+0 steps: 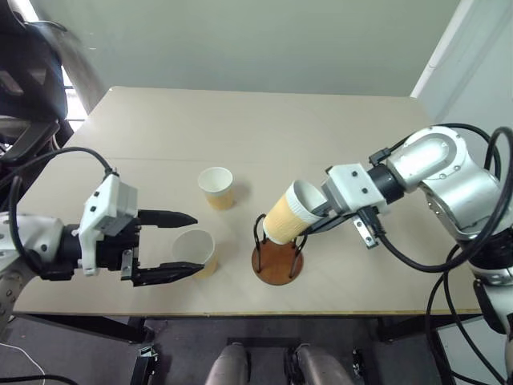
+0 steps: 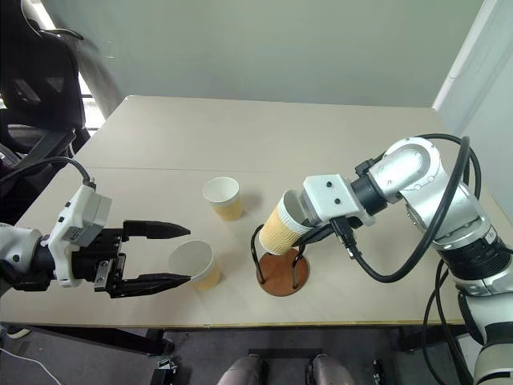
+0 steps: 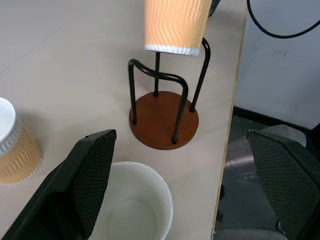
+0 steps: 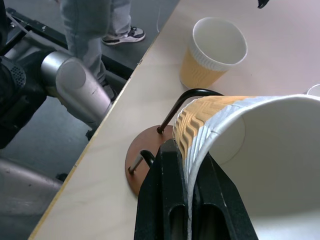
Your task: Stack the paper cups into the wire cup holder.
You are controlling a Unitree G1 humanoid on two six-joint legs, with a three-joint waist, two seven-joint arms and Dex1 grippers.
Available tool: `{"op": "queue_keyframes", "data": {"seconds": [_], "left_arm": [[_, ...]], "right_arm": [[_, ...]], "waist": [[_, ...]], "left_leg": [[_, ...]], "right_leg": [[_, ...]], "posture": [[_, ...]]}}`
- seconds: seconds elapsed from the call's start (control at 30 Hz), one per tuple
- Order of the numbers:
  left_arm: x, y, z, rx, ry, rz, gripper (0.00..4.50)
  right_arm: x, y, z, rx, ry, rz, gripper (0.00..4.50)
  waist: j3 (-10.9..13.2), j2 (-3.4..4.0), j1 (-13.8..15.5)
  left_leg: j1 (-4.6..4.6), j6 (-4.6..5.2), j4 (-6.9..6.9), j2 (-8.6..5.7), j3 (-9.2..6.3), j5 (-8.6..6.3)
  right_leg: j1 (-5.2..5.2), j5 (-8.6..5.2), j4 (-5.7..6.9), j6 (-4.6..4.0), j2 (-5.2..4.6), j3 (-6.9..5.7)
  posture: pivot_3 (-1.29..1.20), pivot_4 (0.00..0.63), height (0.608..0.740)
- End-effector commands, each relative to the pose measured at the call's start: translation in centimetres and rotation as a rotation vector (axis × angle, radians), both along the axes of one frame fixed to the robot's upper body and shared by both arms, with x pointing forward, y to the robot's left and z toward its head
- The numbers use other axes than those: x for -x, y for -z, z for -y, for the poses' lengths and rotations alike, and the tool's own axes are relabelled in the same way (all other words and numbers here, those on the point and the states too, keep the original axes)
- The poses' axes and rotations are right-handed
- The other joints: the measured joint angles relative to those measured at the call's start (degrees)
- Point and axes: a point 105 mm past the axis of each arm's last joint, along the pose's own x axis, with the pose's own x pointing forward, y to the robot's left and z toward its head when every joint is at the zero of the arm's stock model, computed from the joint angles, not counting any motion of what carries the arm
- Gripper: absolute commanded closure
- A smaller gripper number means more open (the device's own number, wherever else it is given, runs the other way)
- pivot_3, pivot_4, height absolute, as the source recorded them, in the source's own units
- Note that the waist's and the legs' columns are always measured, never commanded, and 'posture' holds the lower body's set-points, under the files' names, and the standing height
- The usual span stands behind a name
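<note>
silver arms [image 1: 437, 164], black cables (looped), black jaws

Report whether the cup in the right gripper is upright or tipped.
Tipped. The paper cup leans with its mouth up toward the right gripper, which pinches its rim, base down over the wire cup holder.

Two head views looking down over the table [image 1: 264, 120], wrist views close, all sharing the wire cup holder [image 1: 278, 255]

Bright, even, soft-shadowed daylight
</note>
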Motion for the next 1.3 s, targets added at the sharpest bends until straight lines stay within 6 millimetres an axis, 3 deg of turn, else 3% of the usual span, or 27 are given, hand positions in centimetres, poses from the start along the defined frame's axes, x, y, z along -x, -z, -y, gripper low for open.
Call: {"op": "queue_keyframes", "data": {"seconds": [0.03,0.47,0.63,0.73,0.9,1.23,1.3], "left_arm": [[0.5,-0.7,0.1,0.004,-0.002,0.04,0.0],[0.7,-0.9,-0.1,-0.003,-0.029,0.05,0.0],[0.8,-3.4,0.1,0.093,-0.01,0.137,0.0],[2.0,-4.9,0.3,0.211,0.044,0.131,0.0],[2.9,-4.1,-0.3,0.218,0.03,0.075,0.0],[2.8,-3.9,-0.5,0.199,0.011,0.078,0.0],[2.8,-3.8,-0.6,0.196,0.008,0.078,0.0]], "right_arm": [[0.2,-0.2,0.0,0.025,-0.031,0.035,4.48],[-0.1,1.0,-0.4,0.055,-0.054,0.061,4.48],[-0.5,1.0,-0.3,0.054,-0.043,0.069,4.48],[-1.0,1.1,-0.1,0.06,-0.029,0.076,4.48],[-1.0,1.2,-0.1,0.062,-0.032,0.073,4.48],[-0.6,1.3,-0.4,0.062,-0.056,0.068,4.48],[-0.5,1.3,-0.4,0.064,-0.058,0.066,4.11]], "waist": [[0.0,0.0,0.0],[0.0,0.0,-0.1],[0.0,0.0,0.0],[0.0,0.0,-0.1],[0.0,0.04,-0.3],[0.0,0.03,-0.4],[0.0,0.03,-0.4]], "left_leg": [[0.02,-0.02,0.0,0.01,0.0,-0.01],[0.14,-0.06,0.01,0.03,0.04,-0.02],[0.13,-0.08,0.01,0.04,0.04,-0.02],[0.13,-0.1,0.01,0.04,0.07,-0.02],[0.16,-0.15,-0.02,0.07,0.11,-0.06],[0.16,-0.16,0.01,0.1,0.12,-0.02],[0.17,-0.16,0.0,0.1,0.12,-0.02]], "right_leg": [[0.0,-0.01,0.02,-0.01,0.0,-0.01],[-0.01,-0.34,0.3,-0.56,0.0,0.0],[-0.02,-0.34,0.33,-0.56,0.0,-0.01],[-0.02,-0.28,0.32,-0.46,0.0,-0.01],[-0.02,-0.14,0.31,-0.17,0.01,0.0],[0.0,-0.4,0.32,-0.58,0.02,0.01],[0.0,-0.4,0.32,-0.58,0.02,0.01]], "posture": [[0.0,0.15,0.74],[0.0,0.15,0.74],[0.0,0.15,0.74],[0.0,0.15,0.74],[0.0,0.15,0.74],[0.0,0.15,0.74],[0.0,0.15,0.74]]}}
